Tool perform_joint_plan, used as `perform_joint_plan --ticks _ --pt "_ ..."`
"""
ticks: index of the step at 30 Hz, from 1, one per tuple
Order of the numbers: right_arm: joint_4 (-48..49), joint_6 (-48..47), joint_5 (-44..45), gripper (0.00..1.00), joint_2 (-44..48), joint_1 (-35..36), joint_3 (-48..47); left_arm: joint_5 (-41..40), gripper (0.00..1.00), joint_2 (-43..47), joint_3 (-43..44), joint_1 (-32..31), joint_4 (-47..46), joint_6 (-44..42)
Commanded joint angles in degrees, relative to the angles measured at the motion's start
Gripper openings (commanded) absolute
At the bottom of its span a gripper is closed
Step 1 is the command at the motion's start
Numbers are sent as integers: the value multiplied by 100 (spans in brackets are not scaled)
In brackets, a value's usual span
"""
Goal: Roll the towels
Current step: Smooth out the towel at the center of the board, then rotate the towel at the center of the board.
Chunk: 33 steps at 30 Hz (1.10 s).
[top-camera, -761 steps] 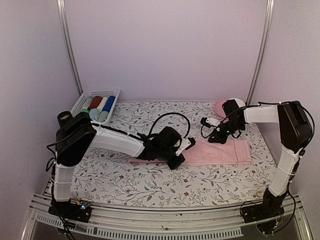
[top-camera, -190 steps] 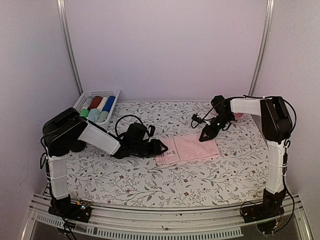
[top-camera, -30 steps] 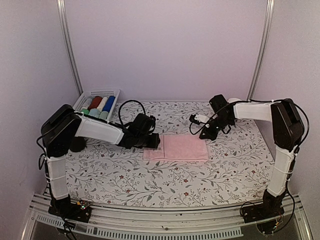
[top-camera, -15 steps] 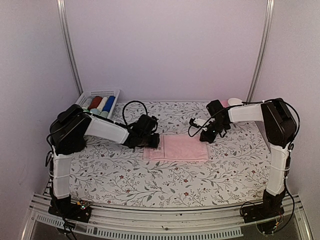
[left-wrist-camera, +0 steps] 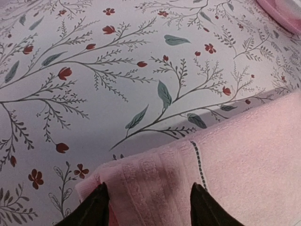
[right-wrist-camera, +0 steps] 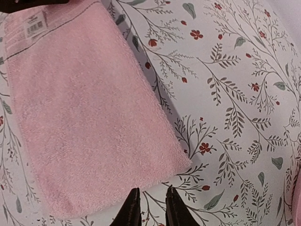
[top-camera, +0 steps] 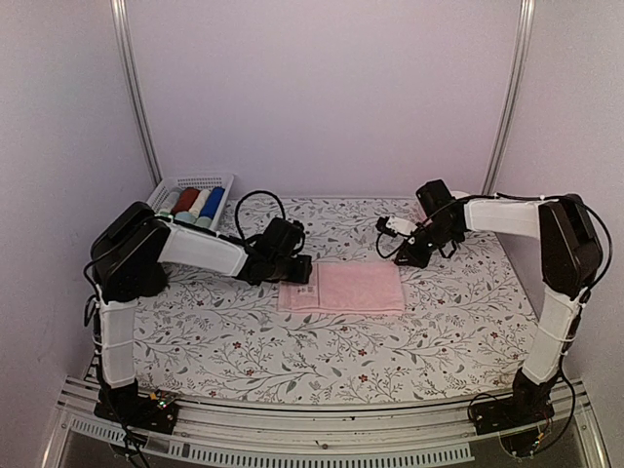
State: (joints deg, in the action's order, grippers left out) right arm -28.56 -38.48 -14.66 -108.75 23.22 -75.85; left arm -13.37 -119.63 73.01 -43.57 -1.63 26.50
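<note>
The pale pink towel lies folded flat in the middle of the table, its label end to the left. My left gripper is low at that left end, open, with the towel's thick hemmed edge between its two fingertips. My right gripper hovers just off the towel's far right corner, its jaws parted by a narrow gap with only tablecloth between them. A pale mint green roll lies in the basket at the back left.
A white basket at the back left holds several rolled cloths, dark red, white and blue among them. A pink saucer sits at the back right, mostly behind the right arm. The tablecloth has a floral print.
My left gripper's jaws have spread wider at the towel's left end. My right gripper has parted slightly and drawn back a little from the towel's right corner. The towel lies as before.
</note>
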Motion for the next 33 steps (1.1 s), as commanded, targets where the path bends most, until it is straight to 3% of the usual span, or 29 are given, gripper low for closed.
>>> perform_joint_plan --ticks 1,7,11,25,33 --pt "-787 -880 -781 18 416 166 126 -141 64 535 -33 71 124 -123" --pt "-1219 -1617 -528 14 437 402 370 -255 80 941 -283 -44 140 -74" --pt "-1355 -1735 -338 13 422 411 457 -263 97 1171 -575 -71 0 -9" --pt "-1536 -1770 22 11 -241 598 554 -385 97 1402 -787 -66 -20 8" --pt "-1979 -1858 -148 11 -592 1126 526 -570 97 1546 -859 -72 -25 -5"
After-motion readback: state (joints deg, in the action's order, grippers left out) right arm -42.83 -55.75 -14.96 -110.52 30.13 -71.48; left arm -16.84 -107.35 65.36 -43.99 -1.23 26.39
